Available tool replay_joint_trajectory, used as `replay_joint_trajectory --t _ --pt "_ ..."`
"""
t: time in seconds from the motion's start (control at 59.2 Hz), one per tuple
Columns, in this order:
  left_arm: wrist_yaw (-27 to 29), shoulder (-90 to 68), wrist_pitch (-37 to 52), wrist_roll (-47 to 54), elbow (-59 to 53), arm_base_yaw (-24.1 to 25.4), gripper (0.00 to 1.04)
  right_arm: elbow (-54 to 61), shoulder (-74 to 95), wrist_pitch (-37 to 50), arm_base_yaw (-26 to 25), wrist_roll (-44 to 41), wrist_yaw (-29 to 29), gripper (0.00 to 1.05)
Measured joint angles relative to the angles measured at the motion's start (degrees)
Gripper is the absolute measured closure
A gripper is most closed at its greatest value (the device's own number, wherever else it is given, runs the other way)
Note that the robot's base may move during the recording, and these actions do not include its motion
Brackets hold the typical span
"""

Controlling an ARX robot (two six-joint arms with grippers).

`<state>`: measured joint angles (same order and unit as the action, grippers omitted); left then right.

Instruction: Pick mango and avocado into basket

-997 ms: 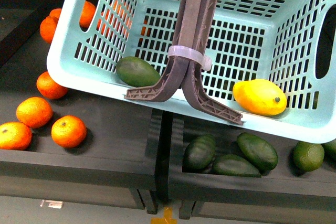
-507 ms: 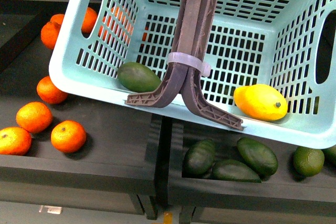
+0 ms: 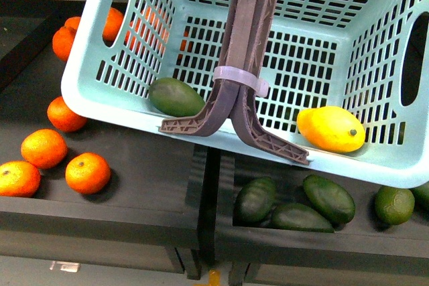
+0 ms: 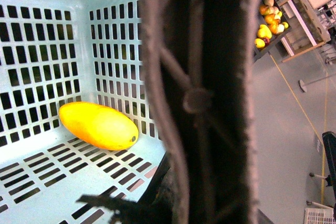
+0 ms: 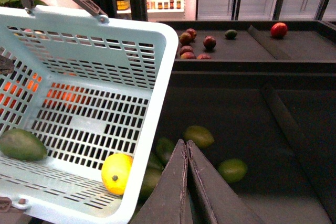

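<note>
We see the light teal basket (image 3: 87,92) tilted above the dark produce shelves, its brown lattice handles (image 3: 248,51) drawn together by a pale band (image 3: 241,78). The avocado (image 3: 175,96) lies on the slotted floor against the near wall, to the left of the handles; the mango (image 3: 332,128) lies on the same floor to the right, its dark stem dot facing us. The two fruits are well apart. In the left wrist view the handles (image 4: 202,98) fill the foreground, blurred and very close, with the mango (image 4: 98,125) beyond them in a corner; we cannot tell how the left claw stands. In the right wrist view the right gripper (image 5: 186,148) shows its two fingers pressed together, holding nothing, beside the basket (image 5: 157,108) and above green fruit (image 5: 199,136). Oranges (image 3: 87,173) lie on the left shelf, dark green avocados (image 3: 328,197) below the basket.
</note>
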<state>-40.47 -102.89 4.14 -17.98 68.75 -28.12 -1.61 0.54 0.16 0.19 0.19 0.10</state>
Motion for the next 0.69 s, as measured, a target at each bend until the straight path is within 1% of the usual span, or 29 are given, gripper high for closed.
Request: replay_joint_trajectory --t 0.406,0.473,0.591,0.642,0.676,0.693 --pt "0.1 0.0 0.0 0.0 0.0 0.0 1.01 0.0 -0.1 -0.1 0.0 0.0 0.0 1.02" --pt "0.1 0.0 0.0 0.0 0.0 0.0 1.01 0.0 -0.1 -0.1 0.0 0.0 0.0 0.92" --pt "0.1 0.0 0.0 0.0 0.0 0.0 1.01 0.0 -0.1 -0.1 0.0 0.0 0.0 0.72" --pt "0.1 0.0 0.0 0.0 0.0 0.0 1.01 0.0 -0.1 -0.1 0.0 0.0 0.0 0.65" --pt "0.0 0.0 0.0 0.0 0.0 0.0 1.01 0.0 -0.1 -0.1 0.0 0.0 0.0 0.58" --pt "0.0 0.0 0.0 0.0 0.0 0.0 1.01 0.0 -0.1 -0.1 0.0 0.0 0.0 0.52"
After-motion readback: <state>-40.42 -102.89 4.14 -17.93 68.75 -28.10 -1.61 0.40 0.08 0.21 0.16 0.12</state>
